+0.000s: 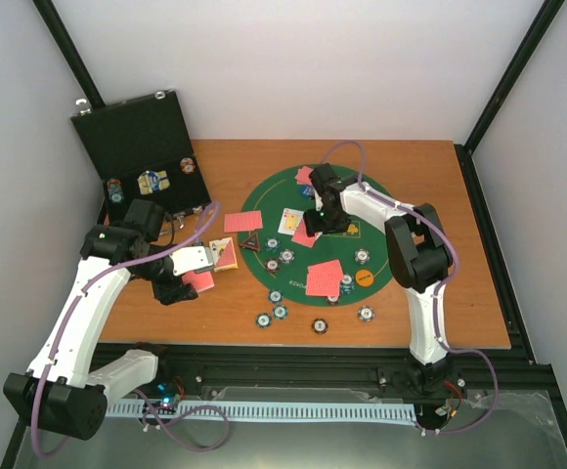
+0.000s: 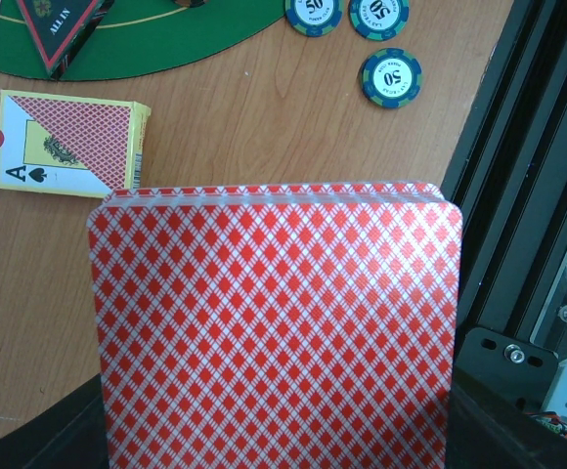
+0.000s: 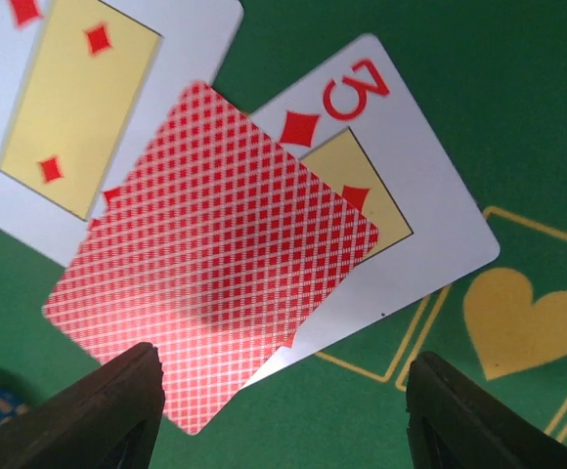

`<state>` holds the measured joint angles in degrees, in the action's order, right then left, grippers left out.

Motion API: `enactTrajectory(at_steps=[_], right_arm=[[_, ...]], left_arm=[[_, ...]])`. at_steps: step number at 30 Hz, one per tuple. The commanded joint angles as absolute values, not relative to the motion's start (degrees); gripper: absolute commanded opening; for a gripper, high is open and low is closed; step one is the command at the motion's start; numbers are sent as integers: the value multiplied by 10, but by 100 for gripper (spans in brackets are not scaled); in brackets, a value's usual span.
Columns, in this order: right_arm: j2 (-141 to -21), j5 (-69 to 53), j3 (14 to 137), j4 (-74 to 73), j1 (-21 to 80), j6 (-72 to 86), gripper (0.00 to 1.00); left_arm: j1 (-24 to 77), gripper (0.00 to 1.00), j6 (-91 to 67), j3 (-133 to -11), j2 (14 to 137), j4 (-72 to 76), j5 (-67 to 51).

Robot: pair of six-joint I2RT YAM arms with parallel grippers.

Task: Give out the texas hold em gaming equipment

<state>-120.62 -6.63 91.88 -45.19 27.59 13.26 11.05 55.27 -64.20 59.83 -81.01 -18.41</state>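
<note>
Two arms work over the wooden counter (image 1: 440,225), with the round green mat (image 1: 269,195) at its middle. The left end effector (image 1: 197,269) pinches a deck of red-backed cards (image 2: 274,332) over bare wood left of the mat, near the card box (image 2: 68,142). The right end effector (image 3: 283,391) hangs spread above the mat — under it one red-backed card (image 3: 215,254) lies across two face-up diamond cards (image 3: 440,225). Three chips marked 50 (image 2: 391,78) sit near the mat's edge.

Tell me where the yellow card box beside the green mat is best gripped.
Probably across its two long edges, coming straight down: the card box lies flat on the table, both long edges free, its side wall giving some height to pinch.
</note>
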Motion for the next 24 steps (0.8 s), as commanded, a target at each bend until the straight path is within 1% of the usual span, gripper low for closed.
enactTrajectory(at_steps=[1, 4, 7, 8, 9, 10, 12, 13, 17, 20, 24], right_arm=[[-1213, -34, 930, -447, 295, 145, 67], [-1208, -43, 925, -438, 309, 150, 60], [-1205, -36, 927, -439, 317, 158, 47], [-1204, -36, 926, -437, 318, 161, 45], [-1204, -36, 927, -437, 318, 163, 45], [-1207, -32, 929, -439, 318, 164, 49], [-1214, -22, 937, -446, 318, 163, 59], [-1218, -16, 941, -450, 318, 160, 62], [-1229, 4, 956, -460, 318, 150, 67], [-1242, 2, 974, -467, 318, 144, 69], [-1267, -14, 1002, -477, 318, 133, 75]], left_arm=[[113, 27, 558, -647, 597, -808, -191], [113, 27, 558, -644, 598, -806, -191], [113, 27, 557, -644, 598, -807, -192], [113, 27, 557, -645, 597, -806, -192], [113, 27, 557, -645, 596, -807, -191], [113, 27, 557, -645, 596, -808, -190], [113, 27, 559, -645, 594, -809, -188], [113, 27, 559, -646, 594, -809, -187], [113, 27, 561, -645, 592, -811, -185], [113, 27, 562, -646, 592, -810, -183], [113, 27, 562, -652, 596, -813, -182]])
